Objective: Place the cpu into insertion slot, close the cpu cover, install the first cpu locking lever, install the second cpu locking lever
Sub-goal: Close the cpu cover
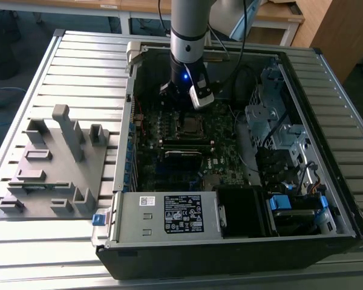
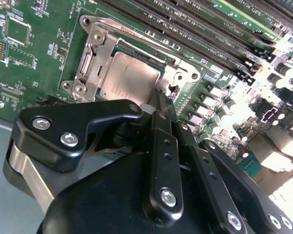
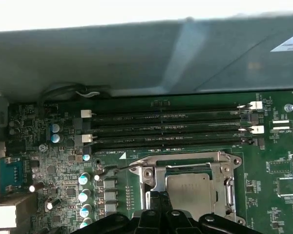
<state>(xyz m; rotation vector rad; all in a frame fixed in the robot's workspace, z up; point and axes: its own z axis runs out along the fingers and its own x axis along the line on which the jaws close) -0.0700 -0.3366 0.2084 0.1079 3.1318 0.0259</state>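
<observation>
In the exterior view my arm reaches down into the open computer case, with the gripper (image 1: 183,96) just above the insertion slot (image 1: 190,125) on the green circuit board. In both wrist views the silvery cpu (image 2: 129,80) (image 3: 188,187) lies in the slot. The cpu cover (image 2: 95,58) (image 3: 185,163) lies flat around it as a metal frame. A thin wire locking lever (image 3: 119,168) sticks out sideways from one corner of the socket. My gripper (image 2: 162,100) (image 3: 158,197) is shut, its narrow black tips at the socket's edge. I cannot tell whether anything is pinched between them.
Long black memory slots (image 3: 166,129) (image 2: 200,29) run beside the socket, and capacitors (image 3: 83,195) stand near it. The case's grey wall (image 3: 136,53) rises behind. A power supply (image 1: 169,214) and drive cage (image 1: 272,121) stand in the case. A grey fixture (image 1: 54,163) sits on the slatted table.
</observation>
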